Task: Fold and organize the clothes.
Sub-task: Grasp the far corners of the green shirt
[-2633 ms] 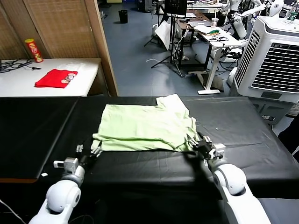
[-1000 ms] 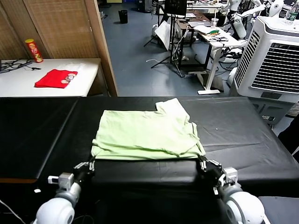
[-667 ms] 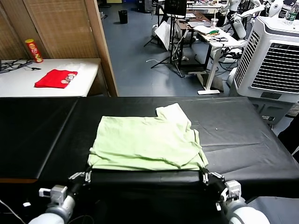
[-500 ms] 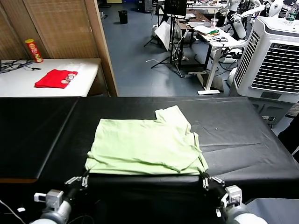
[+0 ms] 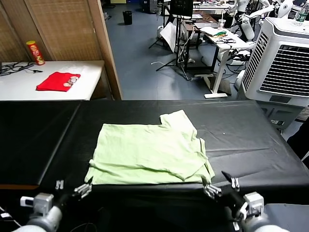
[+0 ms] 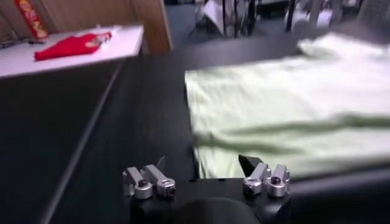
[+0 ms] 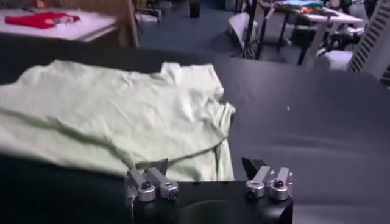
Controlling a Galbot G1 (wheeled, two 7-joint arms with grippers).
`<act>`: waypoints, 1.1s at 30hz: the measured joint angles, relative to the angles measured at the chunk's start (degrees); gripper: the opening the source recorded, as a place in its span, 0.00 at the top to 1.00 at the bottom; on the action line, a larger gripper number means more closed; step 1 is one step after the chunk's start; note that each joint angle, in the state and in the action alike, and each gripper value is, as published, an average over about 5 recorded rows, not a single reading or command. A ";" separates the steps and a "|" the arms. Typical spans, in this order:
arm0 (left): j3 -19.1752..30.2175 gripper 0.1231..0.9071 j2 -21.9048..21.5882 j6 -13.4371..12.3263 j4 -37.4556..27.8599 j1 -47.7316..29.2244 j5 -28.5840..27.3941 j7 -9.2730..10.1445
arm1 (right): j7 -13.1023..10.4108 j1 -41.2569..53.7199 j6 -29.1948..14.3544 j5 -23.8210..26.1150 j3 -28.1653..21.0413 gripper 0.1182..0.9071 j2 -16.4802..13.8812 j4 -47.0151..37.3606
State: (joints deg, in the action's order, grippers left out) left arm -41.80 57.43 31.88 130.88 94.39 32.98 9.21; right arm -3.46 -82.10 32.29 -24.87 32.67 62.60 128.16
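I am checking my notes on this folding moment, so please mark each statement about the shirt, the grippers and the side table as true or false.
1. The light-green shirt lies on the black table. True.
2. The left gripper is shut on the shirt's near edge. False: its jaws are open and hold nothing, just off the near left corner.
3. The right gripper is open, near the shirt's near right corner. True.
4. The red garment lies on top of the green shirt. False: it lies apart, on the white side table.
5. A red can stands upright on the white side table. True.
6. The shirt hangs in the air between both grippers. False: it rests flat on the table.
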 joint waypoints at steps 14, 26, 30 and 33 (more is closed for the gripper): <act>16.18 0.14 -1.99 1.70 -25.29 -35.66 12.30 2.40 | -0.99 38.27 -1.29 -1.55 -16.57 0.14 3.08 -35.16; 27.61 0.14 0.26 5.20 -47.03 -55.16 12.98 0.84 | 2.18 57.17 -1.41 0.13 -24.87 0.14 11.36 -62.27; 28.66 0.14 0.76 5.74 -50.72 -57.03 12.83 0.37 | 2.40 59.94 -2.16 1.51 -25.30 0.14 13.52 -68.22; 28.85 0.14 1.15 5.61 -52.50 -57.71 12.64 -0.14 | 2.48 61.42 -2.60 1.66 -24.99 0.14 14.65 -71.77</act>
State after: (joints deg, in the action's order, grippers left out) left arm -12.95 58.58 37.49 78.38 36.67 45.62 9.07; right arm -0.98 -20.69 29.70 -23.21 7.67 77.25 56.38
